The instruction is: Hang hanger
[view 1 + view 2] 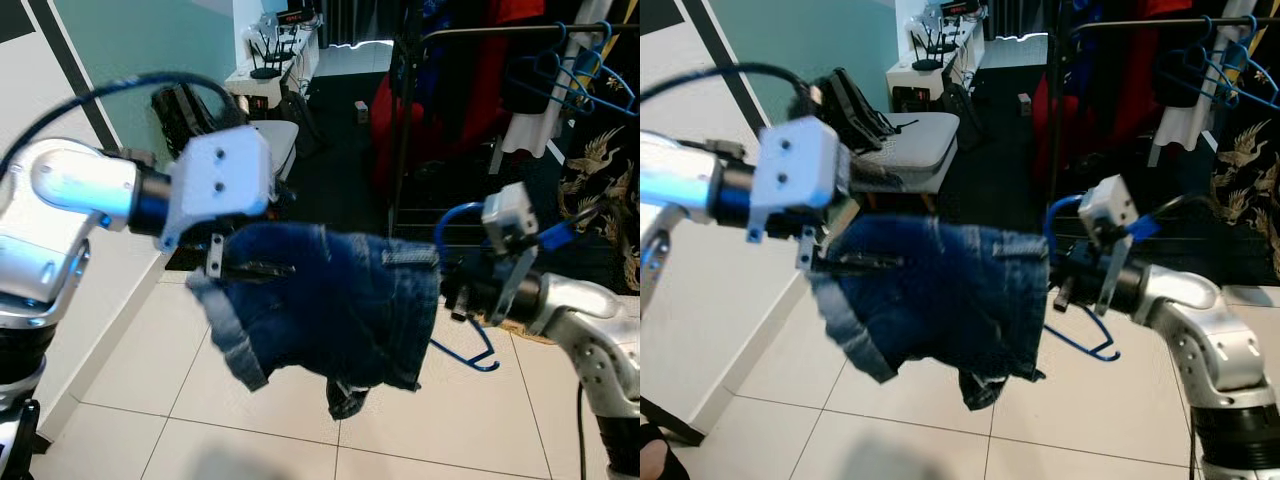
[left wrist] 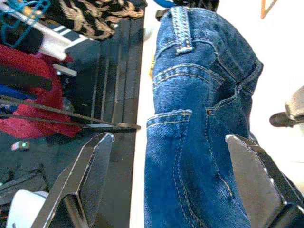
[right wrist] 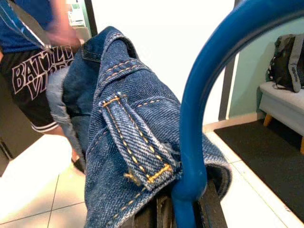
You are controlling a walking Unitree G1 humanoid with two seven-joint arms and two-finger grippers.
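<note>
Setting: white tiled floor [image 1: 120,390], teal wall, a clothes rail [image 1: 520,30] at the back carrying garments and spare blue hangers [image 1: 575,85].
Task item: blue hanger [image 1: 465,350] was held in mid-air between the two arms, well short of the rail, with denim shorts [image 1: 330,300] draped over it.
Right gripper [image 1: 455,290]: fingers closed on the hanger at the waistband end (the wrist view showed the blue bar rising from between the pads, against a belt loop).
Left gripper [image 2: 166,156]: fingers spread wide on either side of the denim, not pinching it.
Other: a person in dark printed shorts [image 3: 35,78] stood beyond the garment; a grey stool [image 1: 910,140] sat by the wall.
</note>
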